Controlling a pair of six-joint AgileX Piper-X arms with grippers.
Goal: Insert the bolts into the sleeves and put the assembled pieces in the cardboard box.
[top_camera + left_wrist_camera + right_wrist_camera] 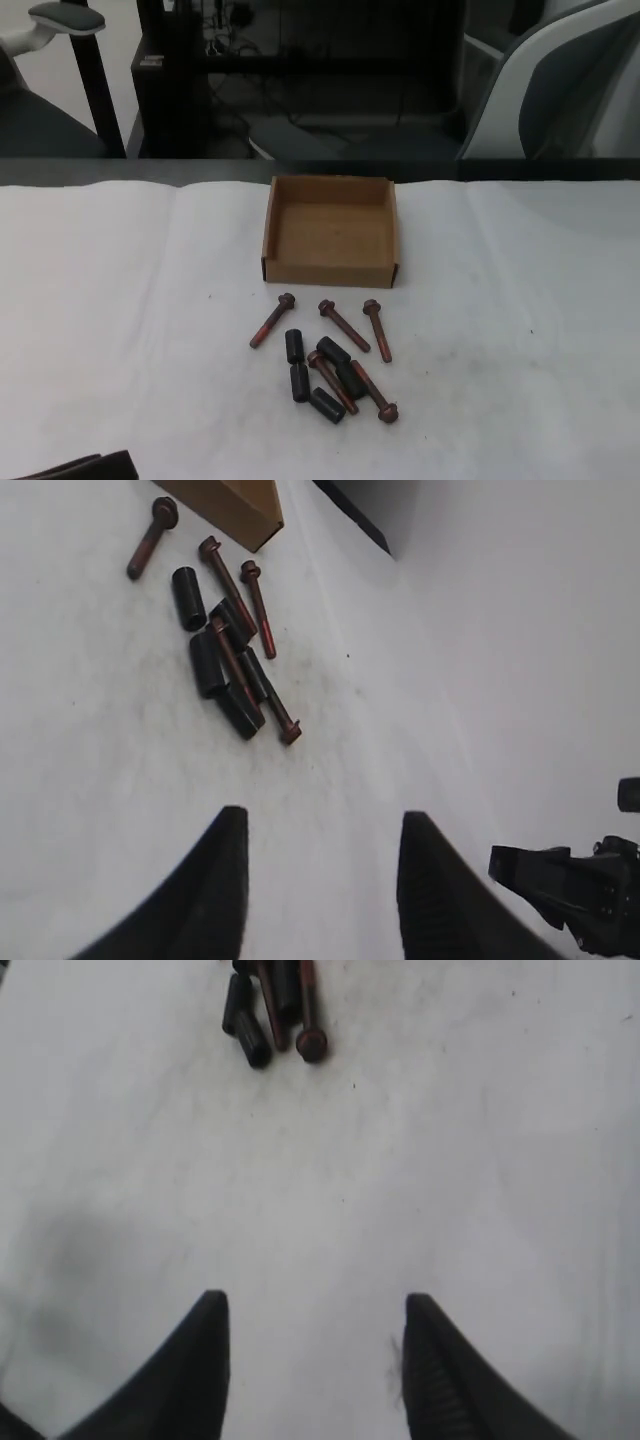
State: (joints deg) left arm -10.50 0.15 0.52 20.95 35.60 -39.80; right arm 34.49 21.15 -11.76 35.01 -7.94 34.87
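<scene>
On the middle of the bench, on its white cloth (520,330), the open cardboard box (330,232) sits on the far side with nothing in it. The loose parts lie on the near side of it. Five reddish bolts (343,325) and five short black sleeves (293,346) lie flat on the cloth, and no bolt is in a sleeve.

One bolt (272,320) lies by itself at the left of the group, its head pointing toward the box. Two more (378,330) lie just near of the box's front wall, side by side but apart. The last two bolts cross through the cluster of sleeves, touching several of them, and the nearest bolt's head (388,411) points toward the near edge. One sleeve (326,405) lies at the near end of the heap, just left of that head.

The left gripper (320,825) hangs over bare cloth with its two fingers (205,900) spread wide and nothing between them. The bolts (258,610) and sleeves (208,663) lie well beyond its tips, and a corner of the box (235,505) lies farther still. A black piece of the other arm (565,890) shows well away from the pile.

The right gripper (315,1305) is likewise wide open and holds nothing, with its fingers (440,1380) above bare cloth. Ahead of it, well apart from the tips, lie the near end of the heap, a sleeve (245,1020) and the flanged head of a bolt (311,1043) just beside it.
</scene>
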